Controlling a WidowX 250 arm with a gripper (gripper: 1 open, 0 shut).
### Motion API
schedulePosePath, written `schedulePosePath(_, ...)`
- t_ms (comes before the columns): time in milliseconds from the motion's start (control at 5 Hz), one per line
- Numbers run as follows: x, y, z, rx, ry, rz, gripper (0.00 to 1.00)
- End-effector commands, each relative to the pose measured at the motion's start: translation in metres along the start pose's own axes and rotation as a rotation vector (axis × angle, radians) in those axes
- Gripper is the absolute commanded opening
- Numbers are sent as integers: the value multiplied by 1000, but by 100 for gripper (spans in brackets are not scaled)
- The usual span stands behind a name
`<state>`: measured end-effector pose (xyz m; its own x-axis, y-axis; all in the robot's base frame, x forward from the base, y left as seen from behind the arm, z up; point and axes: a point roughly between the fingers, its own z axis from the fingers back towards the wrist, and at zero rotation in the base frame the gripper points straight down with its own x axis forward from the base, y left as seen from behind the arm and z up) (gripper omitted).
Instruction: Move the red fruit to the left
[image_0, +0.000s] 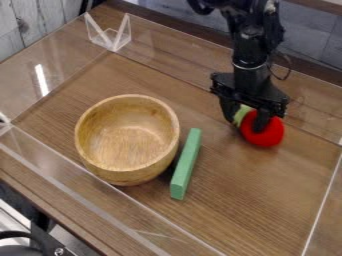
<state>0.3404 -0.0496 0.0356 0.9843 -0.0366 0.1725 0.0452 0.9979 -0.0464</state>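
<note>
Presently, from the one camera view, I have the claw (253, 115) pointing straight down over the red fruit (262, 130), which sits on the wooden surface (254, 200) right of the green bar (186, 163) and wooden bowl (127, 138). Its fingers straddle the leafy end; whether they are gripping or merely spread I cannot tell. Risk: an off-centre pinch on that rounded body could squirt it sideways.

On the bench (80, 90), the bowl (127, 138) sits left, the bar (186, 163) just right of it. The fruit (262, 130) lies farther right, the pincer (254, 114) straddling it from above.
</note>
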Motion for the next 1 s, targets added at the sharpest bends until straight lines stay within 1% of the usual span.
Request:
schedulePosePath(0,13,13,4,0,-37,10,0)
schedulePosePath(200,13,17,33,-12,-63,19,0)
schedulePosePath(400,14,24,68,-22,-99,32,0)
schedulePosePath(600,27,45,100,-4,-143,117,0)
schedulePosePath(800,36,67,124,15,-170,198,0)
